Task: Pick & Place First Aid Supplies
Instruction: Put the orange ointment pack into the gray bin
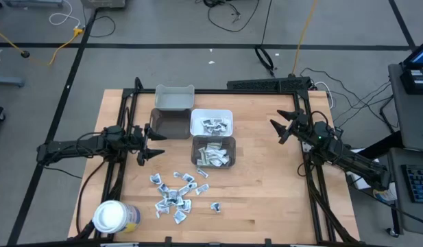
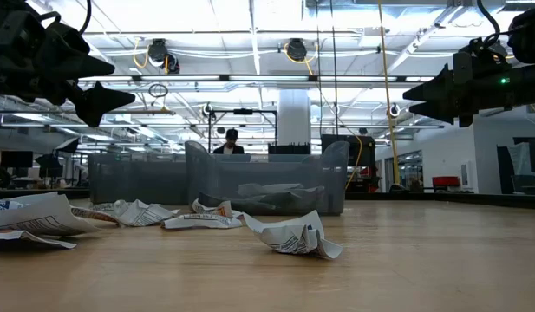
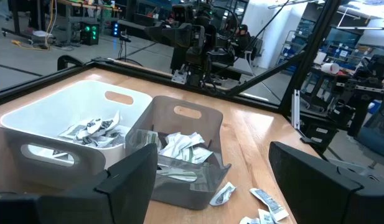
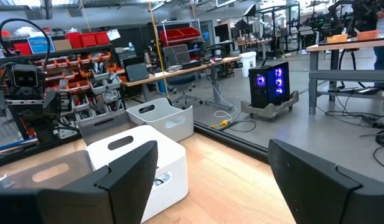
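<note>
Loose packets: my target, the small crumpled white paper first aid packets with dark print [image 1: 175,195], lie scattered on the bare wooden tabletop [image 1: 266,199] toward its near edge, left of centre, not yet binned.
Jar: a large round jar with a white lid [image 1: 112,217] lies at the near left corner, just beside the scatter; not my business.
My left end effector [image 1: 152,143]: fingers spread, holding nothing, hovering off the wood at the left side, between the scatter and the bins.
My right end effector [image 1: 282,126]: also spread and empty, waiting well apart toward the right edge.
Dark grey plastic bin [image 1: 213,151]: mid-tabletop, already carrying several packets.
White plastic bin [image 1: 211,123]: touching the grey one on its far side, also holding packets.
Further bins: another dark grey one [image 1: 168,123] and a pale grey one [image 1: 175,98] toward the far edge; I see nothing in them.
Step in hand: I judge this a pause between placements, sorting part done.
Next move: swing my left end effector back to the near scatter, drop over a single packet at its edge, and pinch low, since the thin crumpled paper lies nearly flat.
</note>
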Available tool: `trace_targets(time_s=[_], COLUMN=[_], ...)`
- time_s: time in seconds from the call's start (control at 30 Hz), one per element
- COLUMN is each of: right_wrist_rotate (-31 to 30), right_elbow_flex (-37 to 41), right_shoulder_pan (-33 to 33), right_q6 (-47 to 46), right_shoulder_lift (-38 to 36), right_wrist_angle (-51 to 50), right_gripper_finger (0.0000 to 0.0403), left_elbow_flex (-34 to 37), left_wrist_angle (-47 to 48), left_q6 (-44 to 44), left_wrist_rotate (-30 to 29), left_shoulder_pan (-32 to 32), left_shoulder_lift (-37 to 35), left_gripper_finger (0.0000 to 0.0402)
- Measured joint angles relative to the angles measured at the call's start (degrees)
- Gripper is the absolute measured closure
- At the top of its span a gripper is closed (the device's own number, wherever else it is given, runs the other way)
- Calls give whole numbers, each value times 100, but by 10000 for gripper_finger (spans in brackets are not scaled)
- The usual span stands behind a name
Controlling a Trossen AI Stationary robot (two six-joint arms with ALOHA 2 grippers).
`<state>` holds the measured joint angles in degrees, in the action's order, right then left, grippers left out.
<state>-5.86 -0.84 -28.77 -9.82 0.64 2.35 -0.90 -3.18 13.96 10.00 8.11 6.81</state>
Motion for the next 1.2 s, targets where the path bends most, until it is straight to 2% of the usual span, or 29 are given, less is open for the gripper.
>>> trace_targets(time_s=[0.33, 0.6, 0.7, 0.8, 0.93, 1.07, 1.2], right_wrist_rotate=[-1, -3, -3, -3, -3, -3, -3], right_elbow_flex=[4, 4, 4, 4, 4, 4, 4], right_shoulder_pan=[0, 0, -1, -2, -2, -2, -2], right_q6=[2, 2, 2, 2, 2, 2, 2], right_shoulder_lift=[0, 0, 0, 0, 0, 0, 0], right_wrist_angle=[0, 0, 0, 0, -2, -1, 0], right_gripper_finger=[105, 105, 105, 105, 105, 105, 105], left_elbow_flex=[1, -116, -744, -1587, -2839, -4082, -5365], left_wrist_angle=[-1, 151, 972, 2195, 3357, 4152, 5080], left_q6=[-2, -54, 70, 11, 248, 743, 791], left_wrist_rotate=[-24, -482, -775, -1058, -1451, -1482, -1482], left_shoulder_pan=[-1, 0, -1, -10, -214, -577, -916], left_shoulder_lift=[0, 1, 168, 670, 1790, 3019, 4077], left_gripper_finger=[91, 91, 91, 91, 91, 91, 91])
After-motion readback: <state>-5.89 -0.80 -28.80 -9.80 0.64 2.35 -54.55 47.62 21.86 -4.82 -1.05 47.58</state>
